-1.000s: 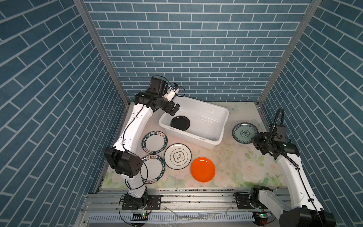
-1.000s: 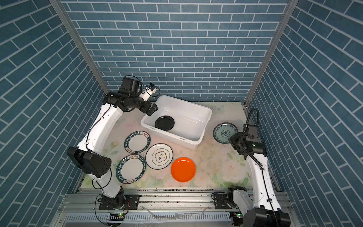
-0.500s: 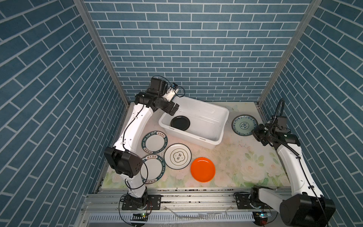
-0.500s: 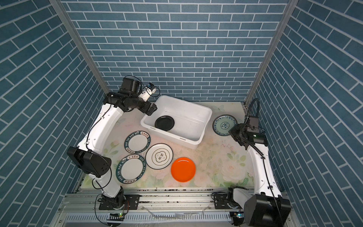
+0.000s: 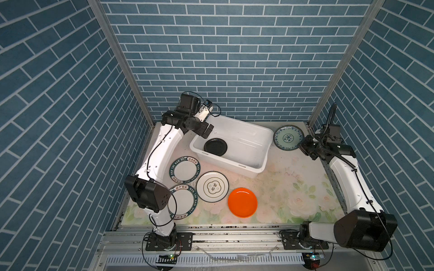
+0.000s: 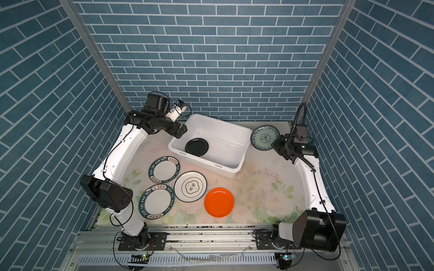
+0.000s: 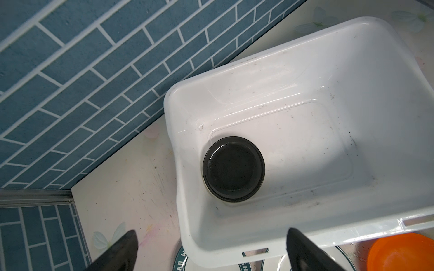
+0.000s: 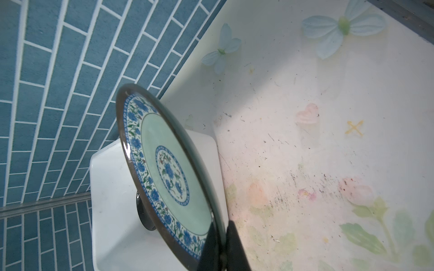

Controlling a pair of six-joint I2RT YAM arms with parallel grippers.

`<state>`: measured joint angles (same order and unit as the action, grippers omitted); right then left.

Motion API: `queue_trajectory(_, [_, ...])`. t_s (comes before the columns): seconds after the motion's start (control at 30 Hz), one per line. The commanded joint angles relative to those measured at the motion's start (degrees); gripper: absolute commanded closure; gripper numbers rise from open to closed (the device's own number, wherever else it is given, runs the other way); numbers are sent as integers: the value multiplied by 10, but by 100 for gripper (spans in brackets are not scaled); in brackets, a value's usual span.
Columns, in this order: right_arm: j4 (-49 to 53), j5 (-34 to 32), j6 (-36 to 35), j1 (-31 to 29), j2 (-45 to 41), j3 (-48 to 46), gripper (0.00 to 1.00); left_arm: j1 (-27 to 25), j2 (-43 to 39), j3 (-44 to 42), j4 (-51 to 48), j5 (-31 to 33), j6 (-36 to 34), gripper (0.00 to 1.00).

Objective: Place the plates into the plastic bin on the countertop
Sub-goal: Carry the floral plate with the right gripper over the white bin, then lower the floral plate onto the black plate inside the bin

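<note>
While the right claw [image 5: 303, 146] pinches the tilted blue-green plate [image 5: 287, 137] by its rim above the bench [image 5: 293, 187], the bin [image 5: 265, 153] lies just left; the left claw [image 5: 207, 131] hangs spread at its far-left corner

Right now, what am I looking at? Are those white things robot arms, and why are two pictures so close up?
Yes, two white robot arms, each ending in a two-fingered gripper. Both top views look down from above. The close-ups come from cameras on the wrists. The left gripper is open and empty, over a corner of the plastic bin, which holds a black plate. The right gripper is shut on the rim of a blue-green plate, tilted beside the bin. On the flowery countertop lie the far green-lettered plate, the near green-lettered plate, a gold-patterned plate and an orange plate.
</note>
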<state>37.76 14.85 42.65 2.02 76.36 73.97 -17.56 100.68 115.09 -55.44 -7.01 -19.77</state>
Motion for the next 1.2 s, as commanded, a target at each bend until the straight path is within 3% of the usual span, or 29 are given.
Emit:
queue_trajectory(0.0, [-19,8,-25,-21,25,41,100,-3,-21,-9,2,11,-4,0])
queue_trajectory(0.8, [-42,10,-28,-241,294,311,100,15,-30,-13,3,10,-9,0])
queue_trajectory(1.17, [-24,35,-31,-309,412,409,100,20,-5,19,2,-8,-5,0])
